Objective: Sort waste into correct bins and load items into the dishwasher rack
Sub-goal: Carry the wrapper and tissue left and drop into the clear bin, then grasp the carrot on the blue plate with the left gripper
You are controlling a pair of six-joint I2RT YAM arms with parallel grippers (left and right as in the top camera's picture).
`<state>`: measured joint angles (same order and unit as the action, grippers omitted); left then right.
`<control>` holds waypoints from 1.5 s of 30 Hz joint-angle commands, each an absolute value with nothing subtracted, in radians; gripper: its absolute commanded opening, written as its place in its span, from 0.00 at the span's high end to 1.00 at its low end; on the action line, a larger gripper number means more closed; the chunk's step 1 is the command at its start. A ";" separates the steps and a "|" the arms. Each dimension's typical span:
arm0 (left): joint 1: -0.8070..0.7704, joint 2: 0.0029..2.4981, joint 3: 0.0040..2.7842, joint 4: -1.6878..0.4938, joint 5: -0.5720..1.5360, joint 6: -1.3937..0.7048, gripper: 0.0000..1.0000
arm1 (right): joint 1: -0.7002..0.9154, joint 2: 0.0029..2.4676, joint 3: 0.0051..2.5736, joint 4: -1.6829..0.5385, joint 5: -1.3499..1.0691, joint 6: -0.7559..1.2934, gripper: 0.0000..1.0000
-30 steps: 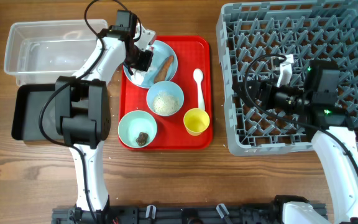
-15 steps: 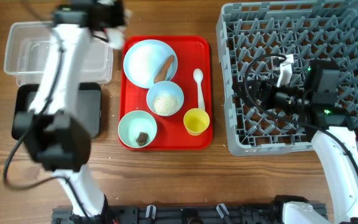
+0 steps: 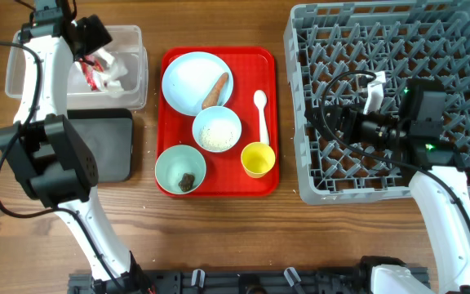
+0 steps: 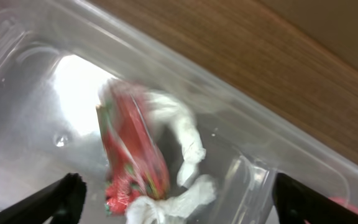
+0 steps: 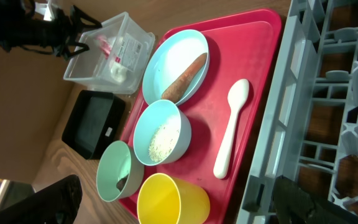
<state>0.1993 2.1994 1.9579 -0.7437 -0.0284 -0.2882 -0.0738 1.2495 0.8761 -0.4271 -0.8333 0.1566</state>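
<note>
My left gripper point(image 3: 88, 37) hangs open over the clear bin point(image 3: 133, 41). The crumpled red-and-white wrapper point(image 4: 132, 155) lies loose inside it, between and below the spread fingers, blurred. The black bin point(image 3: 108, 147) sits in front of the clear one. On the red tray point(image 3: 243, 61) are a pale plate point(image 3: 190, 82) with the carrot piece point(image 3: 215, 90), a bowl of rice grains point(image 3: 217, 131), a blue-green bowl point(image 3: 170, 163) with a brown lump point(image 3: 187, 181), a yellow cup point(image 3: 258, 159) and a white spoon point(image 3: 261, 114). My right gripper point(image 3: 351, 122) stands open and empty over the dishwasher rack point(image 3: 398, 49).
The rack fills the right side, close against the tray's right edge. The left arm's upper links point(image 3: 51, 159) stretch over the black bin. Bare wooden table point(image 3: 219, 237) lies in front of the tray.
My left gripper swung from the plate on the tray across to the clear bin and opened, and the wrapper dropped into the bin. The right arm stayed still.
</note>
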 commanded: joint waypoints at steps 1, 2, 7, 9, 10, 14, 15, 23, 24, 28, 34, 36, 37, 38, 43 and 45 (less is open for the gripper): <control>0.197 2.122 2.011 -0.728 0.045 -0.295 0.00 | -0.070 1.259 0.895 -0.427 -0.836 0.160 0.00; 0.196 2.099 2.025 -0.728 0.056 -0.295 0.00 | -0.070 1.259 0.895 -0.427 -0.836 0.160 0.01; 0.146 1.972 2.037 -0.762 0.270 -0.142 0.00 | -0.070 1.259 0.895 -0.427 -0.834 0.160 0.01; 0.083 1.961 2.037 -0.830 0.334 -0.023 0.01 | -0.070 1.259 0.895 -0.427 -0.828 0.160 0.01; 0.049 1.964 2.035 -0.867 0.332 0.030 0.00 | -0.070 1.259 0.895 -0.427 -0.828 0.160 0.00; -0.105 2.034 1.998 -0.972 0.315 0.271 0.03 | -0.070 1.259 0.895 -0.429 -0.828 0.160 0.00; -0.133 2.054 1.990 -0.978 0.292 0.293 0.03 | -0.070 1.259 0.895 -0.430 -0.828 0.160 0.00; -0.244 2.244 1.963 -0.978 0.166 0.311 0.11 | -0.070 1.259 0.895 -0.444 -0.828 0.160 0.00; -0.245 2.261 1.963 -0.980 0.166 0.311 0.12 | -0.070 1.259 0.895 -0.444 -0.828 0.160 0.00; -0.245 2.325 1.963 -0.992 0.171 0.307 0.19 | -0.070 1.259 0.895 -0.453 -0.801 0.160 0.01; -0.263 2.352 1.963 -0.999 0.190 0.307 0.18 | -0.070 1.259 0.895 -0.462 -0.793 0.160 0.01; -0.271 2.352 1.961 -1.000 0.189 0.307 0.18 | -0.070 1.259 0.895 -0.464 -0.785 0.160 0.01; -0.273 2.353 1.956 -0.998 0.189 0.308 0.18 | -0.070 1.259 0.895 -0.466 -0.785 0.160 0.00; -0.274 2.353 1.936 -0.981 0.189 0.308 0.19 | -0.070 1.259 0.895 -0.469 -0.785 0.160 0.00; -0.274 2.353 1.881 -0.928 0.189 0.307 0.32 | -0.070 1.259 0.895 -0.469 -0.782 0.159 0.01; -0.274 2.353 1.881 -0.928 0.189 0.307 0.49 | -0.070 1.259 0.895 -0.469 -0.782 0.160 0.00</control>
